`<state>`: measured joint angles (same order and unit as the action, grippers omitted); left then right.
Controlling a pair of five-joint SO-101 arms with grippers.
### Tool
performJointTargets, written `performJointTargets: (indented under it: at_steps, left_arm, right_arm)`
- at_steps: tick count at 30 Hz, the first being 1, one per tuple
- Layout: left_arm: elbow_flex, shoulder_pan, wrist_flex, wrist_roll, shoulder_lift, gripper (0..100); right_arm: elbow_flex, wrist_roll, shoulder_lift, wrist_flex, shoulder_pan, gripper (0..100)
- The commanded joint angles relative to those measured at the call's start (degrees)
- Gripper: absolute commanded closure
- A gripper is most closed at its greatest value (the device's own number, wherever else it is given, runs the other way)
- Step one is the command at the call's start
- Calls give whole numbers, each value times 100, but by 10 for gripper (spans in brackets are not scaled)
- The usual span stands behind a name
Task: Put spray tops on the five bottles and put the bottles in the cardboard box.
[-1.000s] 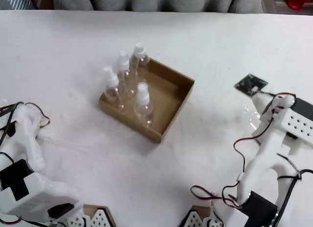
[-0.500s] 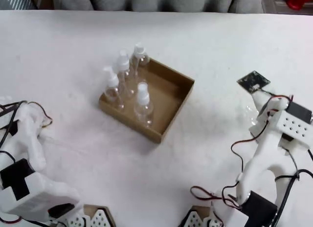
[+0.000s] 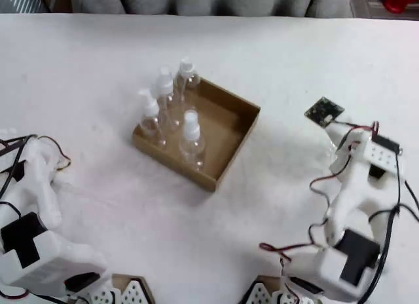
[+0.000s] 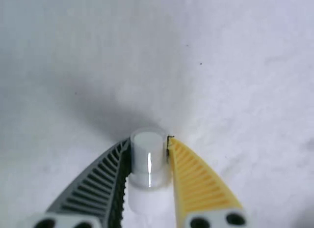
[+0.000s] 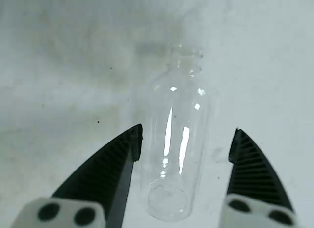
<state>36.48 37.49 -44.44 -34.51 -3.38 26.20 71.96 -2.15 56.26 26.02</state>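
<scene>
Cardboard box [image 3: 230, 128], four spray-topped bottles [image 3: 191, 139] inside

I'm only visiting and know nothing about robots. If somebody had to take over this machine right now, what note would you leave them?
Left gripper: shut on a white spray top, close above the table.
Right gripper: open, its fingers on either side of a clear bottle with no top, which seems to lie on the table.
Done: four bottles with tops stand in the cardboard box.
Left: fit the spray top on the fifth bottle, then put that bottle in the box with the others.
</scene>
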Motion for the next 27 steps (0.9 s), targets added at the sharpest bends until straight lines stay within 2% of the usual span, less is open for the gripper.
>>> performJointTargets:
  at_steps: [1,6,13,17,21,22,27]
  left_arm:
    - [-97,-101,149,79,40,980]
    - [-97,-101,149,79,40,980]
    - [-97,-101,149,79,40,980]
    - [-97,-101,149,79,40,980]
    - [-105,-110,149,79,40,980]
    - [-105,-110,149,79,40,980]
    - [-105,-110,149,79,40,980]
  right_arm:
    - [-1240,9,629,585,-40,757]
    - [-2066,18,1508,919,-57,755]
    - [-2268,-62,2009,919,-268,757]
    - [-2303,-774,2000,884,-259,758]
    - [-2541,-2330,1903,892,-251,758]
    - [-2567,-2426,1886,892,-251,758]
    - [-2514,-1890,1938,919,-259,758]
